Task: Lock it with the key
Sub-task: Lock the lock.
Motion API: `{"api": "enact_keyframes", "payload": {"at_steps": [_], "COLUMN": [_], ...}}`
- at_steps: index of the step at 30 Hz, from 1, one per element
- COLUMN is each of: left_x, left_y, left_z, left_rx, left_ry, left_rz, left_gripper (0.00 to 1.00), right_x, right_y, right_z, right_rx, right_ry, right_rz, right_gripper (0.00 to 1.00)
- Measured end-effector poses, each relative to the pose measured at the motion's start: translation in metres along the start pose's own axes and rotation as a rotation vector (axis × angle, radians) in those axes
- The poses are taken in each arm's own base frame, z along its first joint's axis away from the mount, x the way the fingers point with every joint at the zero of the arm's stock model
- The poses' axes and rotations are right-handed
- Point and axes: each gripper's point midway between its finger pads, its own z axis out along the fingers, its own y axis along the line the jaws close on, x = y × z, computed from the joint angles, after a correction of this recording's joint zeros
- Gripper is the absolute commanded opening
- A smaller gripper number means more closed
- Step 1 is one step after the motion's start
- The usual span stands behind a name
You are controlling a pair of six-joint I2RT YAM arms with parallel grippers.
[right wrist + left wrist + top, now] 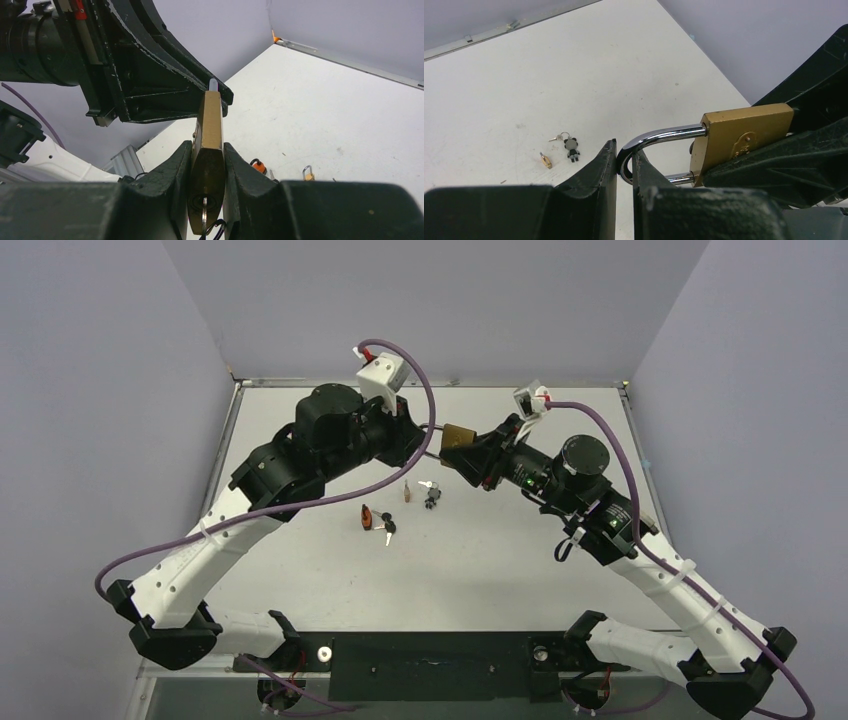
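Note:
The brass padlock [457,435] hangs in the air between both grippers, above the far middle of the table. My left gripper [428,440] is shut on the bend of its silver shackle [659,136], pinched between the fingertips of that gripper [625,150]. My right gripper [466,454] is shut on the lock's brass body [210,130], one finger on each flat side of the body. A key [203,212] sticks in the keyhole at the bottom of the body. Both shackle legs reach the body [744,135].
On the white table [500,570] below lie a tiny brass padlock [406,492], a key ring with a small dark bear figure [431,496], an orange-red object [367,517] and a key [386,527]. Grey walls close in the back and both sides.

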Motion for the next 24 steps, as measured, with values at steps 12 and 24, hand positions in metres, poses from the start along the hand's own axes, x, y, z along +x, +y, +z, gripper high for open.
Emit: {"api": "enact_keyframes", "payload": {"at_steps": [12, 24], "left_x": [-0.003, -0.014], "left_y": [0.002, -0.001], "left_z": [0.001, 0.008], "left_rx": [-0.05, -0.056], "left_ry": [-0.023, -0.04], "left_rz": [0.007, 0.006], "left_gripper": [0.0, 0.0], "right_x": [-0.003, -0.012], "right_y": [-0.003, -0.008], "right_z": [0.011, 0.018], "right_rx": [-0.002, 0.01], "right_ry": [-0.03, -0.101], "right_rz": [0.0, -0.004], "right_gripper": [0.0, 0.0]}}
